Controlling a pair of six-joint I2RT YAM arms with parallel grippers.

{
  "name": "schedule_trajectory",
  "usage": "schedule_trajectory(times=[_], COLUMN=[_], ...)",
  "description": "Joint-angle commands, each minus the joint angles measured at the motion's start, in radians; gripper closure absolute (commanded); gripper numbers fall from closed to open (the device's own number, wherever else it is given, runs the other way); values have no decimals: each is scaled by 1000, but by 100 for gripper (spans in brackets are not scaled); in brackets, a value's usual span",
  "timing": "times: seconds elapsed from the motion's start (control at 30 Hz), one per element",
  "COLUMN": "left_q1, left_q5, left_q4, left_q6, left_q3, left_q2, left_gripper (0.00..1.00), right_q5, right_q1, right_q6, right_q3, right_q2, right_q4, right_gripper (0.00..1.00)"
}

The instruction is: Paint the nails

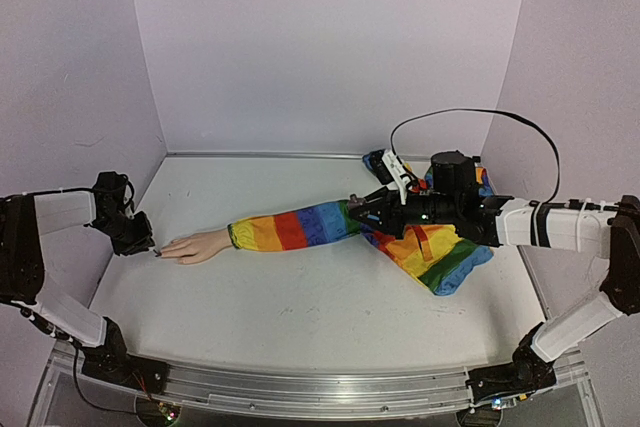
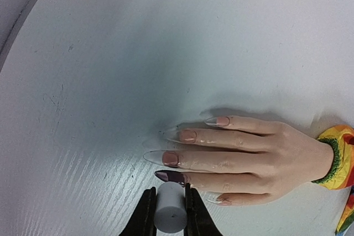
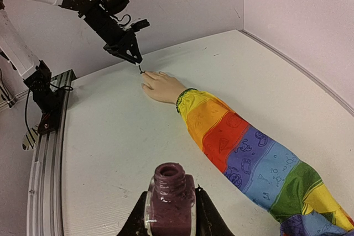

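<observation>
Pinching a small pale cylinder [image 2: 170, 216], which I judge to be the brush cap, my left tool [image 2: 169, 193] is pressed on it from both sides, directly at the fingertips. Just beyond the cap lies the dark-tipped nail [image 2: 167, 176]. I cannot tell whether the brush touches it, because the bristles are hidden. The other nails [image 2: 170, 159] look pink or clear, apparently unpainted. The mannequin hand [image 2: 260, 158] lies palm down on the desk [image 2: 166, 53] with its fingers pointing toward my left arm. Its long axis runs back along the rainbow sleeve [image 3: 243, 147] toward my right side. The left arm is plainly the nearer. In my judgement, the next stroke should follow a finger's axis, base to tip, then shift sideways to the neighbouring nail. Farthest off, my right tool [image 3: 171, 193] is clamped on the open polish bottle [image 3: 169, 176], well apart from the hand.
</observation>
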Motion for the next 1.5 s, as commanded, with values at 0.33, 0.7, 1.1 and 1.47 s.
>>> schedule_trajectory(times=[0.33, 0.7, 1.1, 1.47], left_q1=[4, 5, 4, 4], left_q5=[-56, -122, 1, 13], left_q4=[1, -30, -2, 12], left_q6=[9, 2, 21, 21], left_q3=[3, 9, 17, 23], left_q2=[11, -58, -43, -7], left_gripper=[100, 100, 100, 100], right_q5=[-24, -20, -27, -22], right_q1=[-3, -3, -2, -3], right_q6=[9, 7, 8, 6], right_q3=[36, 36, 43, 35], right_q2=[-6, -12, -2, -9], right_q4=[54, 54, 54, 54], right_gripper=[100, 100, 100, 100])
